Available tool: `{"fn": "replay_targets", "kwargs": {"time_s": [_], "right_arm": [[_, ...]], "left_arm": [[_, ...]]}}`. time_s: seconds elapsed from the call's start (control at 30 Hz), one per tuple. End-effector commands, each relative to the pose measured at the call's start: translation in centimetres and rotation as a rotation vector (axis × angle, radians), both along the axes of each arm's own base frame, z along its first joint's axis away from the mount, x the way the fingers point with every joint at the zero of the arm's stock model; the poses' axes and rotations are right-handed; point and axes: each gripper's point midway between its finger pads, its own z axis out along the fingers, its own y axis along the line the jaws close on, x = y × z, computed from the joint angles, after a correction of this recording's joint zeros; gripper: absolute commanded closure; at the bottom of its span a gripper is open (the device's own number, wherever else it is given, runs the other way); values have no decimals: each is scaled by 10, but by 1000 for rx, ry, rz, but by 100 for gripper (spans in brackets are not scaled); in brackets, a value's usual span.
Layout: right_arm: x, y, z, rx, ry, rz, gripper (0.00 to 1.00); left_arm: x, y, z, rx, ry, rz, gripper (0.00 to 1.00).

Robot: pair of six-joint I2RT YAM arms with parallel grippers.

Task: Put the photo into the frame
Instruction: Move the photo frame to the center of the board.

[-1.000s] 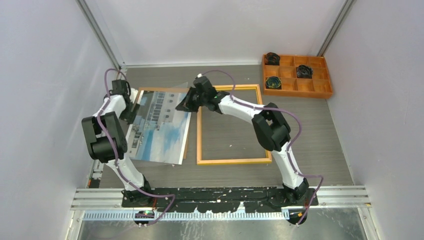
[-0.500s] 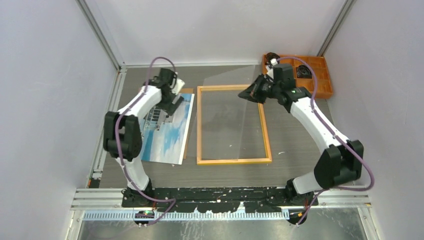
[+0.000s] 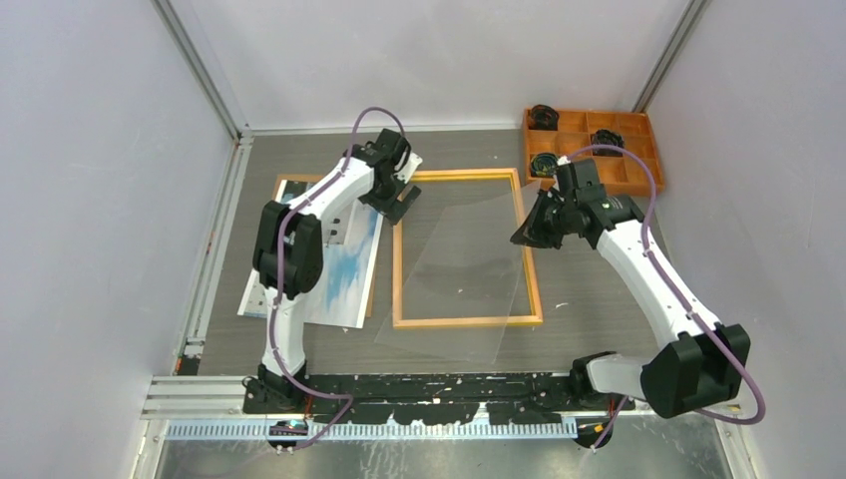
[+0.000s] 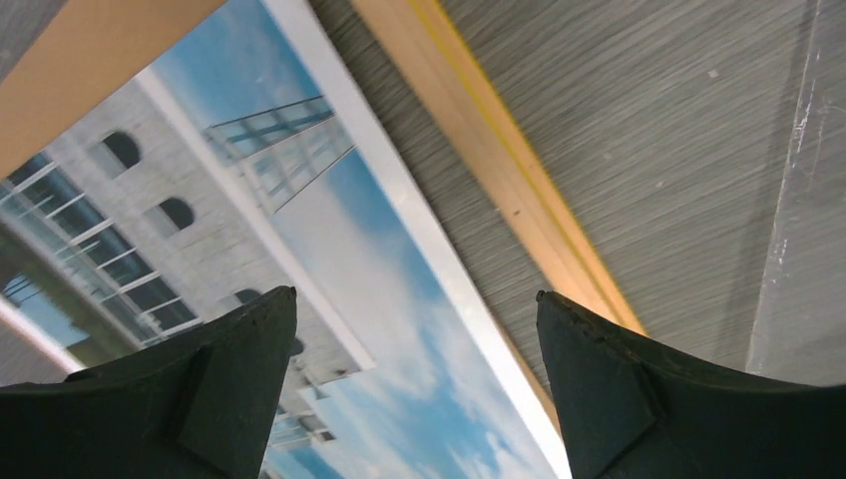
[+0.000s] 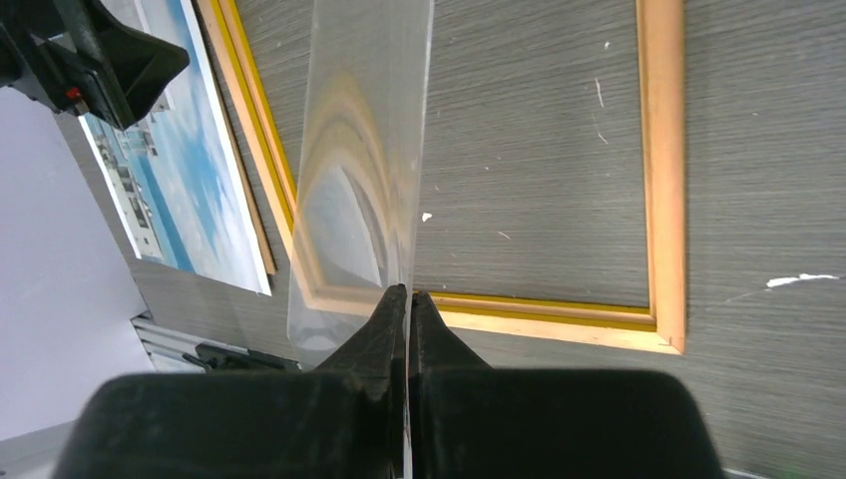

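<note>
The photo (image 3: 344, 279) lay face up on the brown backing board (image 3: 299, 181) toward the worktop's left edge. Its long axis ran near to far, just beside the left rail of the frame (image 3: 467, 321) at the worktop's middle. The left jaws stood wide open, gripping nothing, above the photo's far right edge and that rail, so the left arm was much the nearer. The right jaws were pinched shut on the clear sheet (image 3: 449, 299), held slanting over the frame; the photo lay beyond the frame to their left.
</note>
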Motion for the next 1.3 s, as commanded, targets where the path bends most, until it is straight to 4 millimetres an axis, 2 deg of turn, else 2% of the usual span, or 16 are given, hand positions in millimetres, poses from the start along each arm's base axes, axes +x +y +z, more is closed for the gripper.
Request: {"fn": "replay_targets", "kwargs": {"time_s": [0.0, 0.17, 0.4, 0.53, 0.63, 0.77, 0.87, 1.03, 1.13, 1.27], "right_arm": [[-4, -11, 13, -47, -43, -13, 99], [-6, -8, 4, -23, -22, -18, 99], [-5, -6, 6, -10, -26, -19, 99], [-4, -1, 8, 14, -31, -13, 99], [-4, 0, 9, 19, -29, -9, 99], [-6, 0, 9, 23, -31, -5, 99], [-7, 0, 9, 27, -32, -7, 99], [-8, 2, 11, 38, -36, -8, 99], [-6, 5, 14, 58, -46, -5, 99], [-5, 13, 17, 90, -49, 4, 99]], "left_arm": [[-19, -25, -6, -146, 147, 32, 11], [-33, -34, -22, -163, 192, 22, 20], [-48, -35, -50, -162, 250, 14, 46], [-56, -39, -54, -175, 261, -7, 48], [-59, -46, -47, -216, 264, -22, 48], [-64, -56, -40, -279, 289, -29, 44], [-67, -59, -43, -294, 304, -21, 41], [-69, -48, -61, -234, 314, -4, 46], [-74, -35, -71, -182, 308, -2, 53], [-82, -15, -75, -116, 277, -23, 64]]}}
